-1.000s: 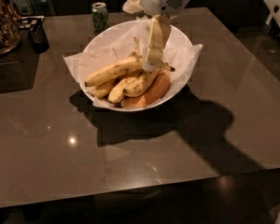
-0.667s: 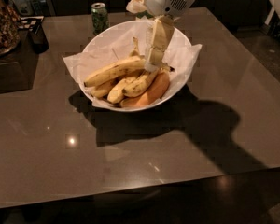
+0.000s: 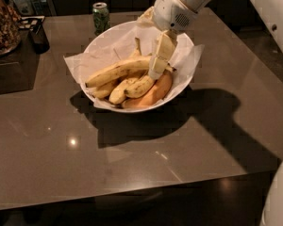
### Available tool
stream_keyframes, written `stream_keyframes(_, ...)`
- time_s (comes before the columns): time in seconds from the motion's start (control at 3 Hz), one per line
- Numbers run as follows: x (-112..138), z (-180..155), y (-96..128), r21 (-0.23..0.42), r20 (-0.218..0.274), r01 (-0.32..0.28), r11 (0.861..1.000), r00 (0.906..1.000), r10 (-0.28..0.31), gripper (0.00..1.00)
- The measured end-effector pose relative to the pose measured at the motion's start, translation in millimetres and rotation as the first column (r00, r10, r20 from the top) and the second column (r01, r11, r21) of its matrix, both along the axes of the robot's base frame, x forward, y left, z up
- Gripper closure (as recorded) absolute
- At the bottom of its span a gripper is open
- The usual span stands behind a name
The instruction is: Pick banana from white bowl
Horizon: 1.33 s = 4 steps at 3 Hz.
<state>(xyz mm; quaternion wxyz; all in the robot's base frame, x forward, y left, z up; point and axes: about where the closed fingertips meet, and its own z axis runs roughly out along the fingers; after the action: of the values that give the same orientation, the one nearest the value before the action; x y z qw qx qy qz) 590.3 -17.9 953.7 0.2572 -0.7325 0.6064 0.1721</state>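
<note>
The banana [image 3: 118,72] lies atop the other fruit in the white bowl [image 3: 141,109], its long axis running from lower left up to the right, and the gripper [image 3: 156,68] hangs right at that right-hand end, still open.

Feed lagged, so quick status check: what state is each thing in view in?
end effector: down inside the white bowl, at the right end of the banana.
banana: lying across the shorter bananas, not lifted.
white bowl: upright, paper-lined, holding fruit.
shorter bananas: lying beneath it.
orange fruit: resting by the front rim.
soda can: upright, behind the white bowl.
</note>
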Motion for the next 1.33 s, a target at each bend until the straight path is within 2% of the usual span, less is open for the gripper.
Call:
stream_keyframes(0.33,5.3,-22.6,-0.6,0.017,-0.052,0.011,1.000,0.9986,-0.010,0.00)
stream_keyframes(0.67,5.6,-23.1,-0.3,0.017,-0.052,0.011,1.000,0.9986,-0.010,0.19)
stream_keyframes(1.33,5.6,-23.1,-0.3,0.017,-0.052,0.011,1.000,0.9986,-0.010,0.66)
